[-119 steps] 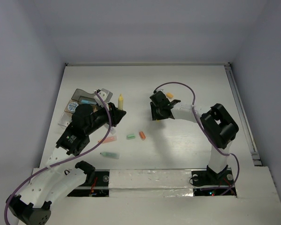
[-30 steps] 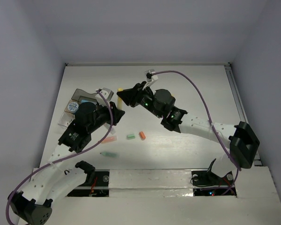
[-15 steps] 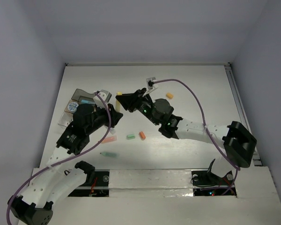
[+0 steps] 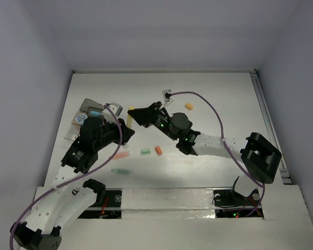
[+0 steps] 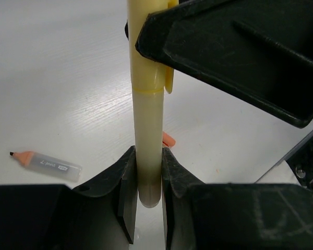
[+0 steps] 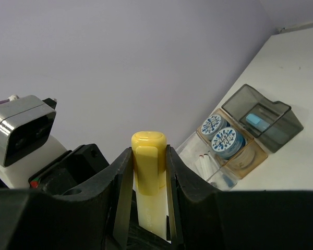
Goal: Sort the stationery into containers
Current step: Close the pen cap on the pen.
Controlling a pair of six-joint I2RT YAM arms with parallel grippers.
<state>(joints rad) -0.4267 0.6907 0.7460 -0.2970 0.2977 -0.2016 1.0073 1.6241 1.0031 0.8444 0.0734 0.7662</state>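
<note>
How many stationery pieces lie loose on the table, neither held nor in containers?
5: an orange block at the back, a green block beside an orange piece mid-table, a pink marker and a green marker nearer. Others may be hidden.

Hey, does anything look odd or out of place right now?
Yes. The yellow marker is clamped by both arms at once: the left gripper pinches its barrel end, the right gripper its cap. One marker shared between two grips looks odd for sorting.

Bright, even, diffuse light; top view sharp.
Soft, faint shadows on white worktop (image 4: 224,99). Wrist views: left claw (image 5: 147,166) and right claw (image 6: 148,161) dark, underexposed, little surface detail.
</note>
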